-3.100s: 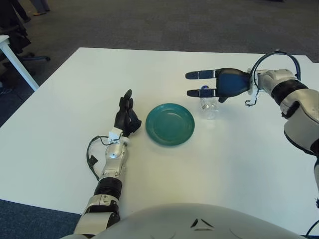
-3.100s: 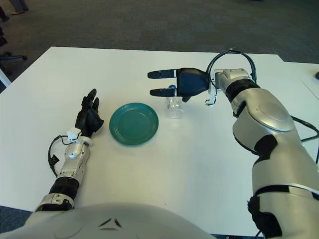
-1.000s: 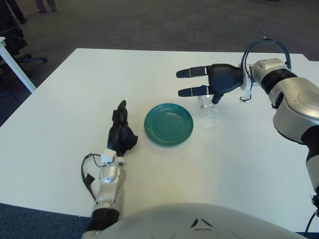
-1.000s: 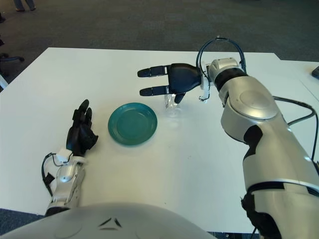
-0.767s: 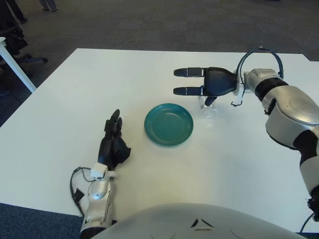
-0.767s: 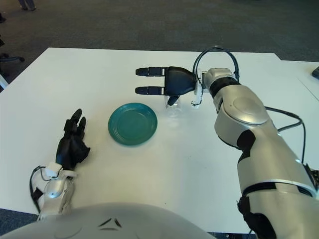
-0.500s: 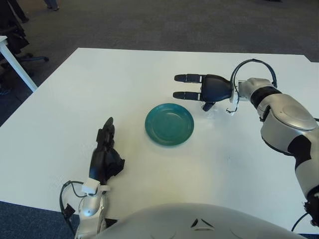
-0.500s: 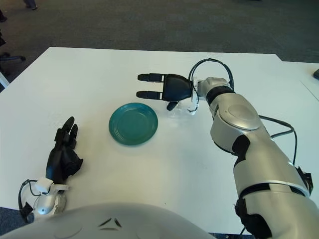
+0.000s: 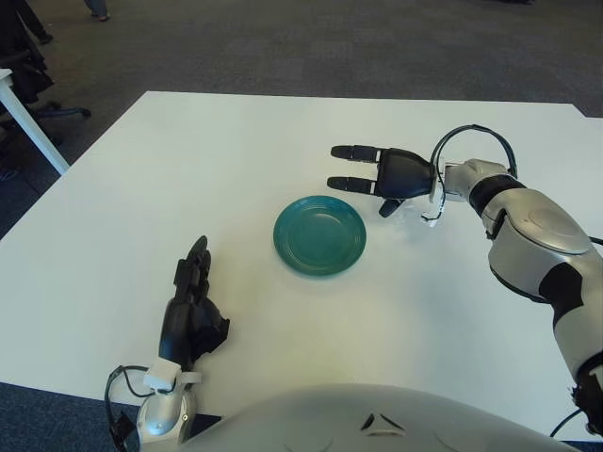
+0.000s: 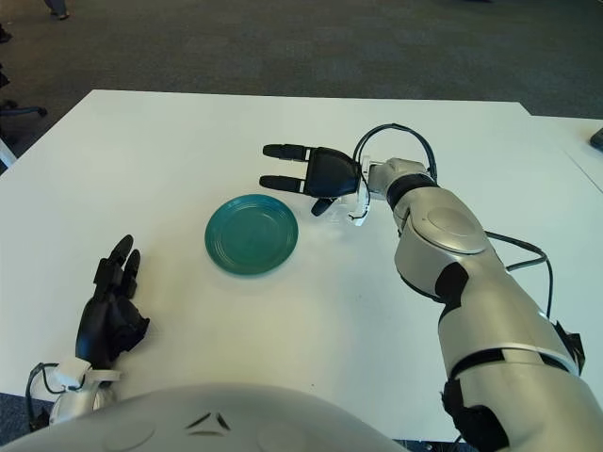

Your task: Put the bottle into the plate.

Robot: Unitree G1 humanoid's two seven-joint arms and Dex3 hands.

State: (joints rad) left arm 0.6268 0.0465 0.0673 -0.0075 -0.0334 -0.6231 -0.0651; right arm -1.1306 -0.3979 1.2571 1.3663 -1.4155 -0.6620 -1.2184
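Note:
A teal plate (image 9: 319,234) lies at the middle of the white table (image 9: 188,169). Just right of it lies a small clear plastic bottle (image 10: 344,212), mostly hidden behind my right hand (image 9: 353,179). That hand sits low against the bottle, with two fingers stretched left above the plate's far rim and the thumb pointing down. The fingers are spread and do not close round the bottle. My left hand (image 9: 193,311) shows near the table's front edge, left of the plate, fingers relaxed and holding nothing.
A black cable loop (image 9: 471,137) arcs over my right wrist. An office chair (image 9: 28,66) and another table's leg (image 9: 33,127) stand off the far left corner. Dark carpet lies beyond the far edge.
My right hand has sunk lower and settled against the bottle, which now shows less. My left arm has drawn back toward the table's front edge.

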